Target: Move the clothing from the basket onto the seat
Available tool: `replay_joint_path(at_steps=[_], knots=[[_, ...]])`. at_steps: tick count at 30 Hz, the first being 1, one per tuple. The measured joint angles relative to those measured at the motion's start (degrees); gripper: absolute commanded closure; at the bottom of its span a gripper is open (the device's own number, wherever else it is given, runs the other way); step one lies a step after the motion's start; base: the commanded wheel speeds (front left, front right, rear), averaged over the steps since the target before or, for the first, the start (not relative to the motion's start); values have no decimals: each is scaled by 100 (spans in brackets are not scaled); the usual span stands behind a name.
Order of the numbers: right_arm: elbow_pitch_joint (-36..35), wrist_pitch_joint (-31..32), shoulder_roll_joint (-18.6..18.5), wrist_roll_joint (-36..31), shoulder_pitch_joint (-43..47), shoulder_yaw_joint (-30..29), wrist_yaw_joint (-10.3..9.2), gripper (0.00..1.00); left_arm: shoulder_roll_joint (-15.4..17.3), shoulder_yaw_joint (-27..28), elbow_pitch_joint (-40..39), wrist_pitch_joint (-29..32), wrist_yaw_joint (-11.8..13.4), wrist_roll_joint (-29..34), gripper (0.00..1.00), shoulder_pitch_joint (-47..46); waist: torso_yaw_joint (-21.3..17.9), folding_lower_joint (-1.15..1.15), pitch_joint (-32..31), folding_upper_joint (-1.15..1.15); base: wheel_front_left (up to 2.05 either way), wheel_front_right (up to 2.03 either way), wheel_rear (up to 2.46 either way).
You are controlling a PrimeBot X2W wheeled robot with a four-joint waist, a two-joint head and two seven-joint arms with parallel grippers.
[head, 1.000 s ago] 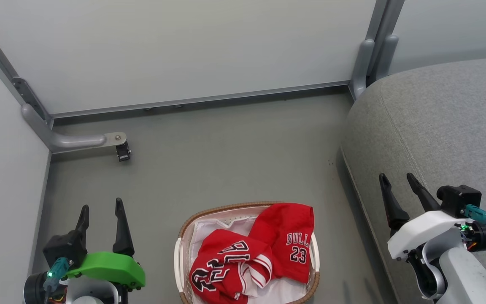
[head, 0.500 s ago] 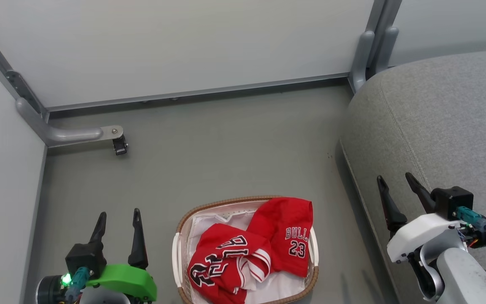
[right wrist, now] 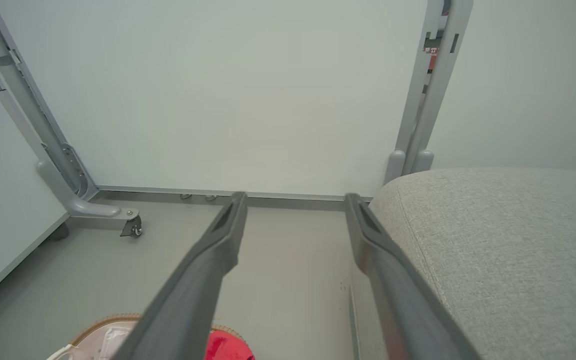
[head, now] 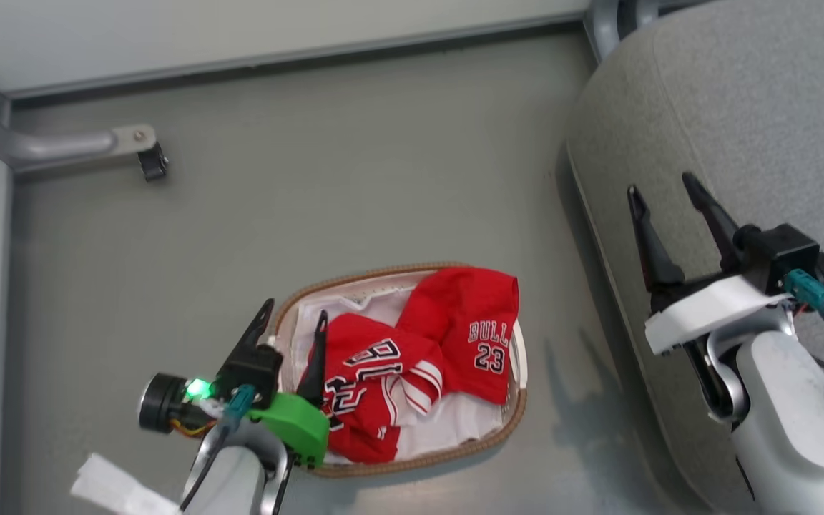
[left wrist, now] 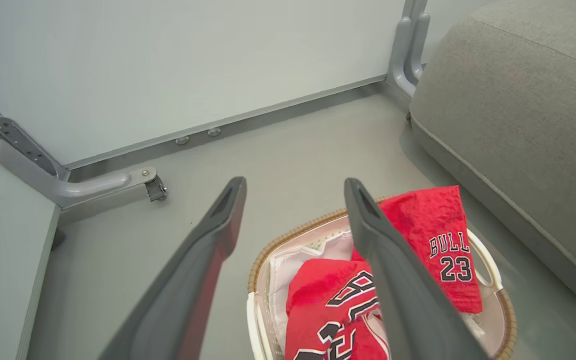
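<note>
Head view is showing the basket (head: 362,275) sitting on the grey floor (head: 355,164), left of the seat (head: 741,107) and apart from it. The clothing (head: 469,315) is lying inside the basket on a white liner (head: 455,425). One red piece, with "BULL 23" facing up, is draping over the rim on the side towards the seat. A second red piece is lying crumpled in the middle and left part, its black-and-white lettering twisted.

The left gripper (head: 295,310) is hanging over the basket's left end with its fingers spread wide and nothing between them. One finger is crossing the rim and the other is reaching over the crumpled piece. Left wrist view is showing the same spread, with one finger over bare floor and the other across the red cloth. Whether either finger is touching the cloth cannot be told.

The right gripper (head: 660,184) is hovering over the seat's edge nearest the basket, its fingers wide apart and holding nothing. Right wrist view is showing one finger over the floor and the other along the grey upholstery, with the basket rim and a bit of red peeking in at the bottom.

A caster (head: 152,161) on a grey frame leg is standing near the far left corner, well apart from the basket.
</note>
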Motion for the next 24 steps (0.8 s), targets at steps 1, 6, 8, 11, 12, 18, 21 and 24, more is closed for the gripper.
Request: replay_joint_path(at_steps=[1, 6, 8, 11, 12, 18, 21, 24], knots=[[-65, -7, -1, -34, -49, 8, 0, 0, -1, -67, 114, -4, -5, 55, 0, -109, -20, 0, 91, 0, 0, 0, 0], [-414, -53, 20, -146, -342, 43, 0, 0, -12, -517, 809, -57, -101, 446, 0, -743, -152, 0, 675, 0, 0, 0, 0], [-511, -81, 42, -190, -441, 65, 0, 0, -11, -684, 1138, -82, -135, 595, 0, -970, -205, 0, 899, 0, 0, 0, 0], [-598, -81, 98, -202, -528, 87, 0, 0, -5, -924, 1645, -92, -199, 744, 0, -1278, -290, 0, 1233, 0, 0, 0, 0], [-617, -81, 111, -201, -544, 96, 0, 0, 4, -1009, 1835, -92, -215, 795, 0, -1390, -320, 0, 1344, 0, 0, 0, 0], [-641, -81, 171, -186, -641, 94, 0, 0, 29, -1401, 2965, -92, -224, 1091, 0, -1985, -481, 1, 1906, 0, 0, 0, 0], [-652, -81, 193, -180, -673, 91, 0, 0, 41, -1553, 3576, -92, -102, 1235, 0, -2290, -554, 1, 2150, 0, 0, 0, 0], [-673, -81, 232, -181, -722, 66, 0, 0, 33, -1636, 3962, -90, 151, 1355, 0, -2615, -624, 0, 2381, 0, 0, 0, 0]])
